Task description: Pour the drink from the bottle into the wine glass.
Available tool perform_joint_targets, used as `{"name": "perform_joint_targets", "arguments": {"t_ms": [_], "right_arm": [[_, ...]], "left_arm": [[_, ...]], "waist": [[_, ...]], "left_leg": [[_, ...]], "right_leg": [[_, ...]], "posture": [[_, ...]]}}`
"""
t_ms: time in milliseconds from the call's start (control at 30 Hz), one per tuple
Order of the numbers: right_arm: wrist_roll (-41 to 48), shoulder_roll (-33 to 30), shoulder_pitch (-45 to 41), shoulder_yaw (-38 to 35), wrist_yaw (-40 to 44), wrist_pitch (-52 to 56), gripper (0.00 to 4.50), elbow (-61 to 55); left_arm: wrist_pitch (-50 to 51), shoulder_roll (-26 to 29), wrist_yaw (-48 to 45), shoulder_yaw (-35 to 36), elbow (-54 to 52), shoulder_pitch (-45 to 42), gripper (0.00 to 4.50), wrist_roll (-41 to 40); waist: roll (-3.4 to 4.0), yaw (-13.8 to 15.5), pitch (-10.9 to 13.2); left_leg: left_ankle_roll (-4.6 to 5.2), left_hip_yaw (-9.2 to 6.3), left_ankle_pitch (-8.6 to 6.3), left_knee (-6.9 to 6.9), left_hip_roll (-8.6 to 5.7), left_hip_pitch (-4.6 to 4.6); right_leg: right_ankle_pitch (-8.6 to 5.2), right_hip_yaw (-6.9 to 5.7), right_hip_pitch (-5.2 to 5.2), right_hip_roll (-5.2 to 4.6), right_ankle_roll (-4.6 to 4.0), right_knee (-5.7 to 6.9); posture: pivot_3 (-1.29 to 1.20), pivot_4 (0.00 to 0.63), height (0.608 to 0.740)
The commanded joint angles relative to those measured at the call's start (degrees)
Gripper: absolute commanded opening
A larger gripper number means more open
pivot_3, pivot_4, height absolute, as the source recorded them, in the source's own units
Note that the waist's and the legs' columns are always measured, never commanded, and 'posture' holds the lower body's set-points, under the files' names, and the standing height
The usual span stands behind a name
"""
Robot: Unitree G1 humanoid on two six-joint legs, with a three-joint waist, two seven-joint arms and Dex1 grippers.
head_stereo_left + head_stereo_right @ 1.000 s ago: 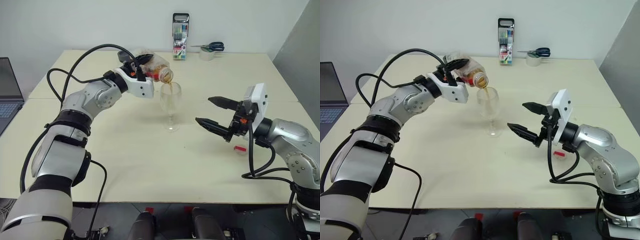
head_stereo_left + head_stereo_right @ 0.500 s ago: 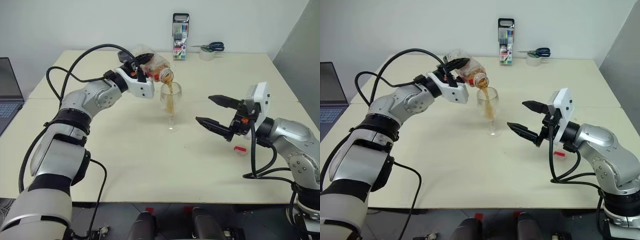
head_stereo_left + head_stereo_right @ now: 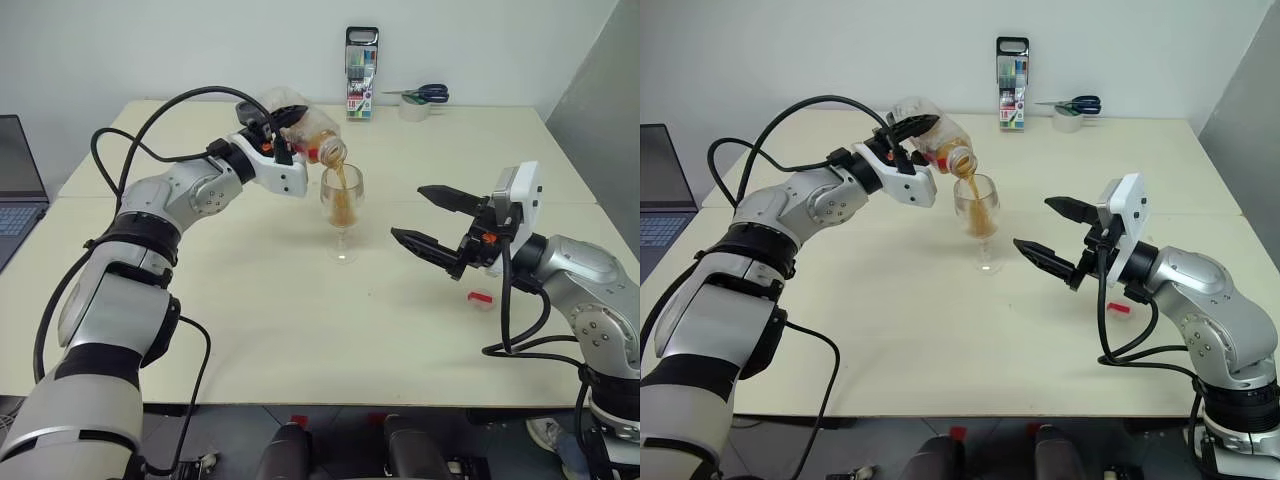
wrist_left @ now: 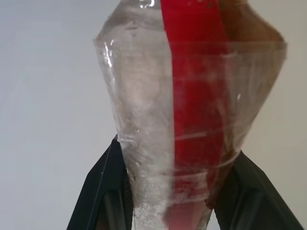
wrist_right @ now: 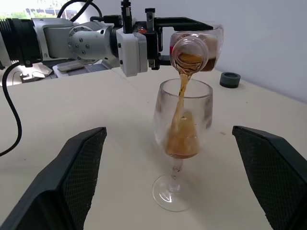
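Pale cream table [image 3: 250, 300] under a white wall: from the head views you see your left gripper [image 3: 283, 138] clamped on the bottle [image 3: 310, 132], tipped mouth-down over the wine glass [image 3: 342, 210], which stands near the table's middle. A stream of the drink [image 3: 345, 200] runs from the neck into the bowl, now partly filled. Your right gripper [image 3: 432, 217] hangs just beside the glass, jaws spread wide and holding nothing. At the far edge stand a pack of pens [image 3: 361, 58], scissors [image 3: 420, 95] and a tape roll [image 3: 413, 108]; a laptop [image 3: 15, 180] sits at the left, a small red object [image 3: 481, 297] under your right arm.

In the left wrist view, both black fingers [image 4: 103, 191] pinch the clear bottle's body, red label strip facing you.

In the right wrist view, the bottle's mouth sits just above the glass rim, the stream landing inside; a dark cap [image 5: 230, 79] lies on the table beyond.

You are mid-pour. I judge the next move is to hold the tilt until the bottle empties, then right it gently without knocking the rim
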Motion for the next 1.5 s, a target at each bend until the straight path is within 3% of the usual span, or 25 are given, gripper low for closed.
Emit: {"name": "perform_joint_targets", "arguments": {"t_ms": [33, 1000, 1367, 1500], "right_arm": [[-0.1, 0.2, -1.3, -0.9, -0.3, -1.3, 4.50, -0.9], [-0.5, 1.7, -1.0, -0.1, -0.7, -1.5, 4.50, -1.4], [-0.7, 2.4, -2.2, 0.4, -1.4, -1.8, 4.50, -1.4], [-1.8, 2.8, -3.2, 1.1, -1.6, -2.6, 4.50, -1.2]], "left_arm": [[-0.1, 1.3, 2.0, -0.1, 0.0, -2.7, 1.69, 0.3], [-0.3, 1.5, 6.0, -2.8, 2.8, -4.4, 1.69, 2.3], [0.7, -0.4, -1.1, 0.5, 2.5, -2.4, 1.69, -5.3], [2.2, -1.8, -7.1, 3.9, 1.0, -0.7, 1.69, -12.0]], "waist": [[0.00, 0.0, 0.0], [0.00, 0.0, 0.0], [0.00, -0.1, 0.0], [0.00, -0.2, 0.0]], "left_leg": [[0.00, 0.00, 0.00, 0.00, 0.00, 0.01], [-0.02, 0.01, 0.01, 0.02, -0.01, 0.02], [-0.02, 0.00, 0.01, 0.03, -0.01, 0.01], [-0.03, 0.00, 0.02, 0.03, -0.01, 0.02]], "right_leg": [[0.00, 0.00, 0.00, 0.00, 0.00, 0.01], [0.00, 0.00, -0.02, -0.01, 0.00, 0.08], [0.00, 0.00, -0.02, -0.01, 0.00, 0.09], [0.00, 0.00, -0.03, -0.01, 0.00, 0.11]], "posture": [[0.00, 0.150, 0.740], [0.00, 0.150, 0.740], [0.00, 0.150, 0.740], [0.00, 0.150, 0.740]]}}
